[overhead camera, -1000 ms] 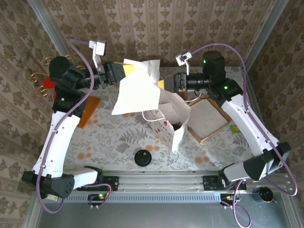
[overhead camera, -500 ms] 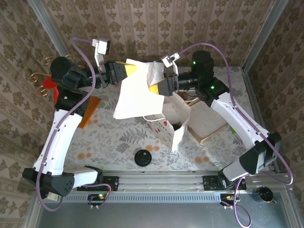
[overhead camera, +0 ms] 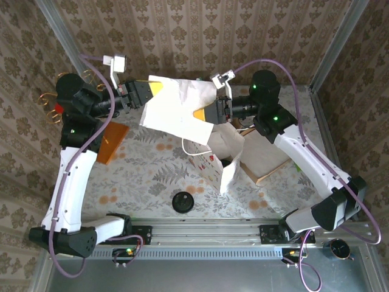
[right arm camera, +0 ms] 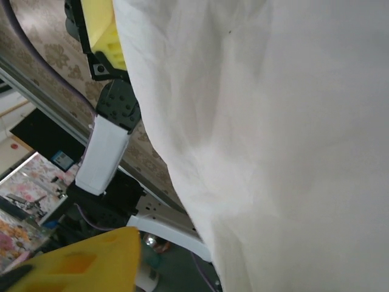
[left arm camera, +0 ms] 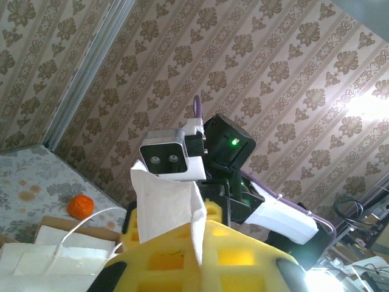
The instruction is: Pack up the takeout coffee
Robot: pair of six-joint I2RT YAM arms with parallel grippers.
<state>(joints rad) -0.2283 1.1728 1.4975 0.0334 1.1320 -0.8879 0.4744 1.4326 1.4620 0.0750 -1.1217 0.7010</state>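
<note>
A large flat white paper piece [overhead camera: 176, 112] hangs in the air above the back of the table. My left gripper [overhead camera: 152, 90] is shut on its upper left corner; in the left wrist view the yellow pads [left arm camera: 243, 255] pinch the thin paper [left arm camera: 164, 207]. My right gripper [overhead camera: 201, 114] is at the paper's lower right edge. In the right wrist view one yellow finger [right arm camera: 79, 258] stands apart from the paper [right arm camera: 273, 140], which hides the other finger. The takeout coffee stands near the front edge.
A white paper bag [overhead camera: 228, 143] with handles stands open mid-table, something dark in its mouth. A brown cardboard tray [overhead camera: 267, 159] lies to its right. The black-lidded coffee cup stands near the front edge, an orange object [overhead camera: 109, 141] at the left.
My right gripper has come in from the right to the paper's edge and its jaws have narrowed. My left gripper pulled its corner left, spreading the paper wider.
</note>
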